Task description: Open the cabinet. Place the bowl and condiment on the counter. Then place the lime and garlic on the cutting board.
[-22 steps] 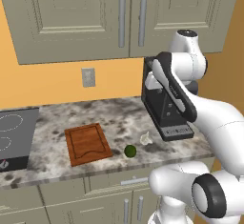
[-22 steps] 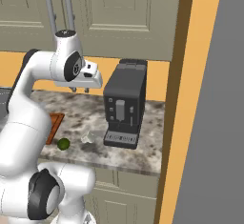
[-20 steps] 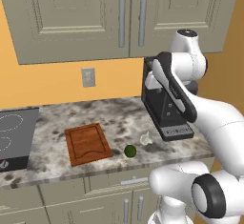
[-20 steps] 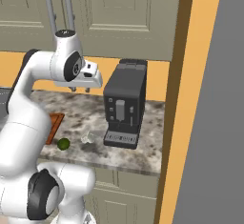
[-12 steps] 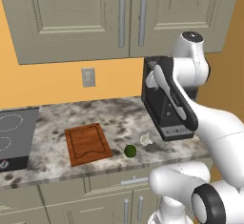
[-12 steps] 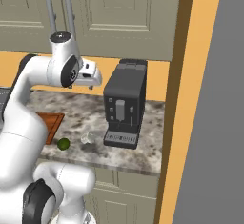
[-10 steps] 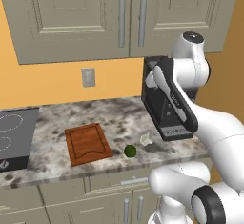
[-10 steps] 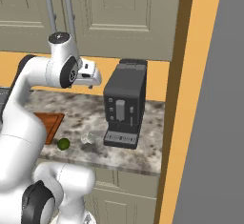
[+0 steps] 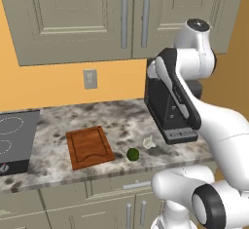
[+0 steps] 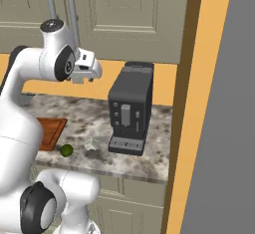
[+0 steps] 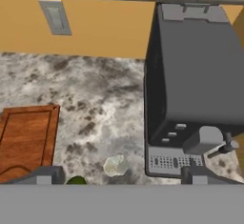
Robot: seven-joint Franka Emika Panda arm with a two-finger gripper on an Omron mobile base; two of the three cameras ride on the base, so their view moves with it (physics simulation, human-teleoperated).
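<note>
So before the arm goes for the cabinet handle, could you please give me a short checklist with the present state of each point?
1. Cabinet doors closed, bar handles free to grab: ok.
2. Gripper raised above the counter, near cabinet height: ok.
3. Jaws open or shut: cannot tell.
4. Cutting board bare, ready for later: ok.
5. Lime and garlic lying on the counter beside the board, away from the arm's path: ok.
6. Bowl and bottle inside the cabinet: cannot tell.

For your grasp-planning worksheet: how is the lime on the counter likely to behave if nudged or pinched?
The lime looks round and smooth, so it would probably roll if nudged. It lies near the counter front edge, so it might roll off. Its curved skin may slip from a shallow pinch.
</note>
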